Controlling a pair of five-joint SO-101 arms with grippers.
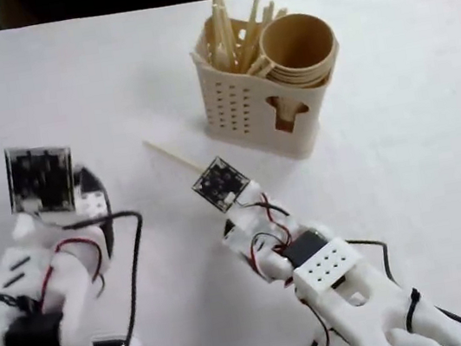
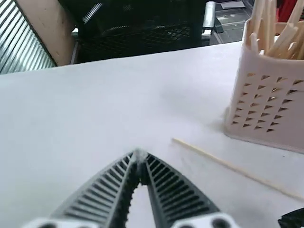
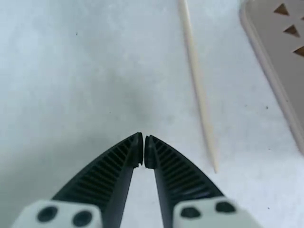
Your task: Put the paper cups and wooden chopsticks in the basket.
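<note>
Chopstick (image 3: 197, 90), single, is found flat on the table (image 1: 421, 160) beside the basket (image 1: 237, 106). Light, stiff, thin stock is expected; mid-length grasp is advised. Right pincer (image 3: 143, 151) is closed, empty.

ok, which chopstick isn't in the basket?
The lone chopstick lying flat on the table beside the basket, near the right gripper. The other chopsticks stand inside it with the paper cups.

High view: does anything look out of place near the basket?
One wooden chopstick lies flat on the table beside the basket, outside it; the other chopsticks stand inside with the paper cups. The right claw, shut, is beside it, not touching.
</note>
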